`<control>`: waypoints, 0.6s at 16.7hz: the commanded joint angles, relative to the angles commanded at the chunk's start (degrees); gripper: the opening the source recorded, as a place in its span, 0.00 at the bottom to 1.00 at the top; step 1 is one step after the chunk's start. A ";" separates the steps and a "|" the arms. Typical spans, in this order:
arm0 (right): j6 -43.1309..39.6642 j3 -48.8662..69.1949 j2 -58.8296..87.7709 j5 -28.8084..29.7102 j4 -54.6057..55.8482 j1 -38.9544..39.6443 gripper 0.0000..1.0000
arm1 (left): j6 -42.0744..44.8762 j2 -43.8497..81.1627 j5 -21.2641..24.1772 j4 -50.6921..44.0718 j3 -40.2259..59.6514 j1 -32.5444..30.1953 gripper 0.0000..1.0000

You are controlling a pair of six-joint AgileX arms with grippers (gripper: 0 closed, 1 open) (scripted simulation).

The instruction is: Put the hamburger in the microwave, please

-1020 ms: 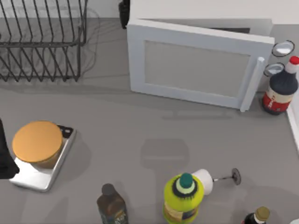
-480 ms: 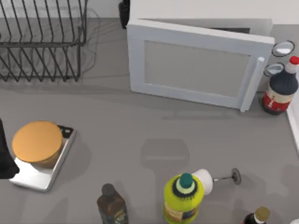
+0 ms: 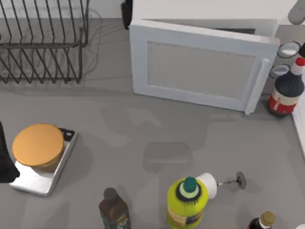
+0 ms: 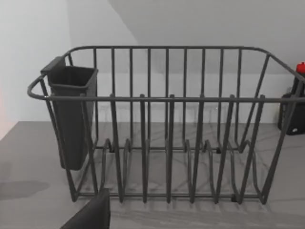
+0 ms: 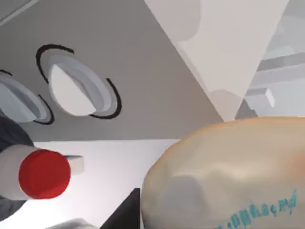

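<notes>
A round thing with a golden-orange top sits on a silver tray (image 3: 35, 180) at the table's left. My left gripper (image 3: 5, 162) is a dark shape at the left edge, right beside the tray. The white microwave (image 3: 200, 67) stands at the back, its door slightly ajar, with the bar handle (image 3: 259, 86) on the right. A grey part of my right arm (image 3: 298, 12) shows in the top right corner, above the microwave's right end. The right wrist view looks closely at the microwave's round dials (image 5: 78, 90).
A black wire rack (image 3: 43, 43) fills the back left and also appears in the left wrist view (image 4: 167, 124). A red-capped dark bottle (image 3: 286, 90) stands right of the microwave. A yellow-green bottle (image 3: 187, 202), a tipped glass (image 3: 209, 183) and a brown bottle (image 3: 113, 210) line the front.
A grey part of my right arm has come into the top right corner, and new shadows lie on the table in front of the microwave. The round thing on the tray and my left arm have not moved.
</notes>
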 joint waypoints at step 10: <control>51.91 -3.31 28.34 14.94 48.01 23.89 0.00 | 0.00 0.00 0.00 0.00 0.00 0.00 1.00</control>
